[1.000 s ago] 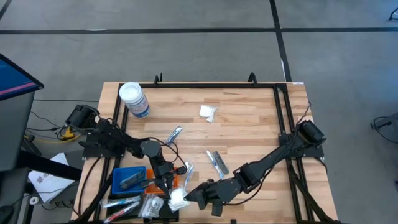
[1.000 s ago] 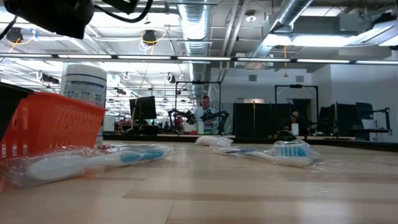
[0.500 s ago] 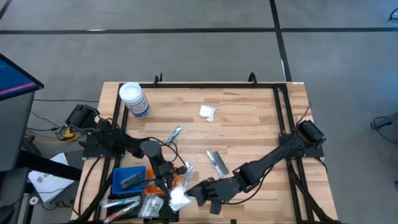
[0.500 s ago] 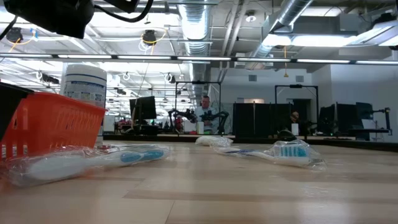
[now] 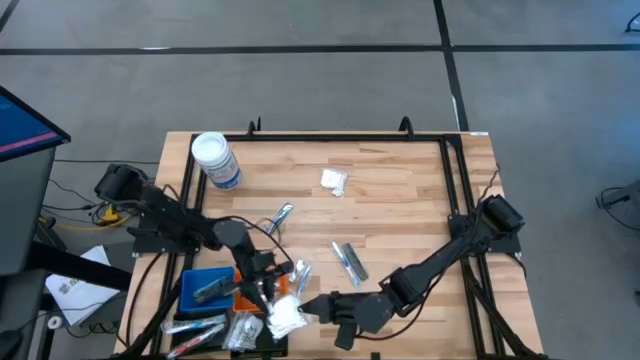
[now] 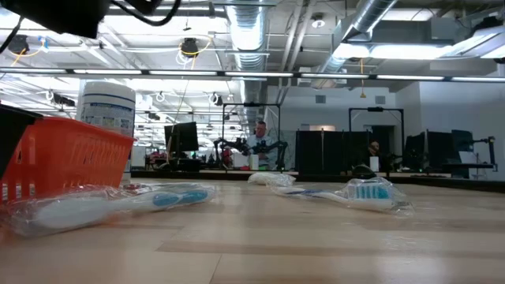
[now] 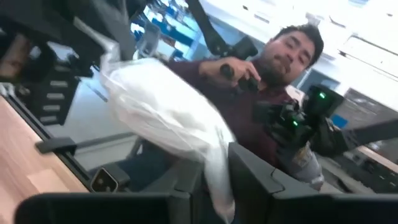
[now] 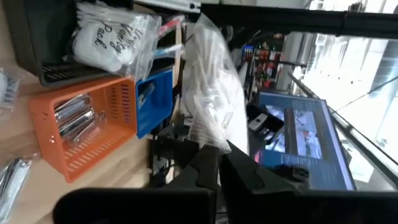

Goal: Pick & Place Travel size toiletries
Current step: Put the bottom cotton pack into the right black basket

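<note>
A white packet in a clear wrapper (image 5: 285, 315) hangs in the air over the trays at the table's near edge, between my two grippers. My right gripper (image 5: 305, 305) comes at it from the right and is shut on it (image 8: 211, 106). My left gripper (image 5: 272, 298) meets it from the left. In the left wrist view the packet (image 7: 168, 118) trails down between that gripper's parted fingers (image 7: 216, 186). Other toiletries lie flat on the wood: silvery tubes (image 5: 348, 262), a stick (image 5: 281, 216) and a white packet (image 5: 333, 181). My left gripper has its fingers on either side of the wrapper's thin tail (image 7: 217, 177); I cannot tell whether they touch it. My right gripper pinches the wrapper's gathered end (image 8: 208, 142) between its two fingers, coming about level from the table's right. The packet stands out beyond the fingertips, clear of the trays.
Orange (image 8: 87, 130), blue (image 8: 152, 99) and black (image 8: 56, 68) trays sit at the near left, holding tubes and packets. A white-lidded jar (image 5: 215, 160) stands at the far left. Wrapped toothbrushes (image 6: 363, 193) lie mid-table. A person (image 7: 273, 93) stands beyond the table.
My right gripper has rolled about its own line, staying at the packet. My left arm's rear part has drawn back toward the left edge. The packet has kept its place over the trays.
</note>
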